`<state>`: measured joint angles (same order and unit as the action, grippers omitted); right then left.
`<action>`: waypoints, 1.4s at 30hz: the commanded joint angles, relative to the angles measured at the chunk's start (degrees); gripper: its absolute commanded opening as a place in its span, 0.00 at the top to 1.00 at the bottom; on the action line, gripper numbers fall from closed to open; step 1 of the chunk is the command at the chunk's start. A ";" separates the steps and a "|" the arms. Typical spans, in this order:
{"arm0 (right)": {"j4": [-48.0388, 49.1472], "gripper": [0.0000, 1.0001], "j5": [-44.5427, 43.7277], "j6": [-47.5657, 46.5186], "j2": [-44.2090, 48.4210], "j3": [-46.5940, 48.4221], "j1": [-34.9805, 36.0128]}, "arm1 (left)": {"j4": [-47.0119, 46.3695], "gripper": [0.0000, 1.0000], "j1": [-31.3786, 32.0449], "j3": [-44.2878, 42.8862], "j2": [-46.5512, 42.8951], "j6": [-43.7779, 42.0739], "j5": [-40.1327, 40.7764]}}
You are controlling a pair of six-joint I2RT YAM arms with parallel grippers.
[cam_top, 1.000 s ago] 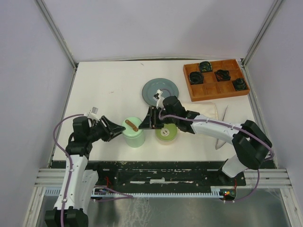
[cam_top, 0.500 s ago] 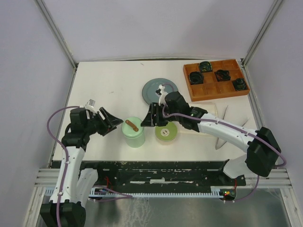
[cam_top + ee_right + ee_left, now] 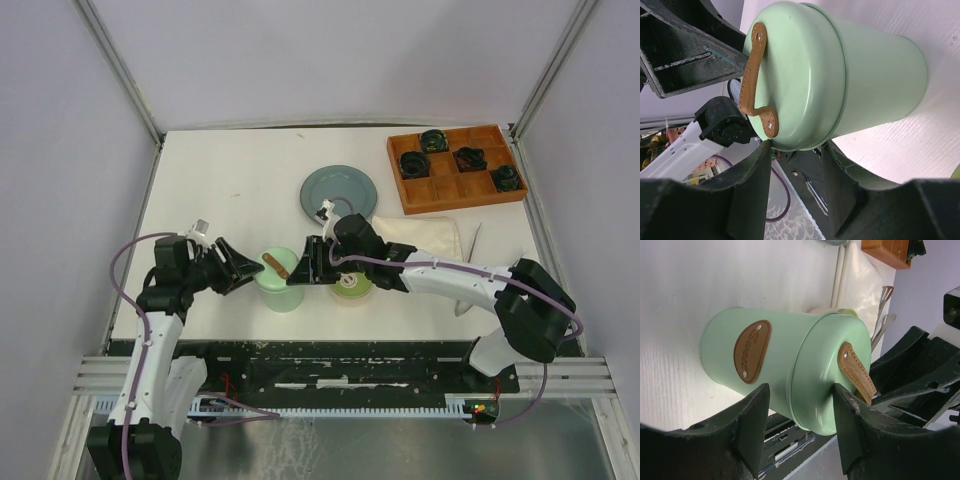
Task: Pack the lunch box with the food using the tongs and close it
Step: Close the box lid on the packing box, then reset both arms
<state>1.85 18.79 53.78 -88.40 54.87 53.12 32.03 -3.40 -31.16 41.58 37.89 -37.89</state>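
Because the lidded mint canister [image 3: 279, 291] on the desk [image 3: 220, 180] looks light, stiff and slick, I'd take its brown handle [image 3: 279, 265]; left tool [image 3: 252, 272] and right tool [image 3: 297, 270] flank it, half-open, empty.

This is looking like a robotics lab: a white bench [image 3: 230, 170] is sitting inside plain pale panels [image 3: 330, 60] on metal frame poles [image 3: 118, 70], two robot arms [image 3: 455, 275] are standing bolted to aluminium rails [image 3: 340, 372] at its near edge, purple cables [image 3: 120, 275] are looping along them, and the left end effector [image 3: 250, 270] and right end effector [image 3: 298, 268] are hanging over it.
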 commanded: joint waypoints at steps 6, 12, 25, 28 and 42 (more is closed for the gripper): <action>-12.73 0.43 -6.75 -8.80 4.88 3.14 -1.10 | 0.90 0.34 -0.03 -3.88 -1.39 -0.54 2.75; -26.38 0.27 -24.26 -21.10 18.04 10.79 -2.97 | 7.35 0.10 -0.03 -16.23 0.08 -3.80 17.53; -48.34 0.01 -46.53 -31.13 32.94 16.01 -31.71 | 13.64 0.01 -0.55 -41.54 20.12 -10.98 41.71; -48.90 0.01 -41.31 -32.58 35.27 17.16 -37.64 | 14.01 0.01 -0.56 -45.63 20.79 -10.25 45.32; -48.94 0.01 -37.73 -39.10 42.35 21.55 -38.08 | 7.35 0.01 -0.55 -46.12 10.49 -13.19 47.78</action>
<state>-47.27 -19.46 17.08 -44.93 75.72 15.25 43.75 -3.77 -77.19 53.54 28.05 8.75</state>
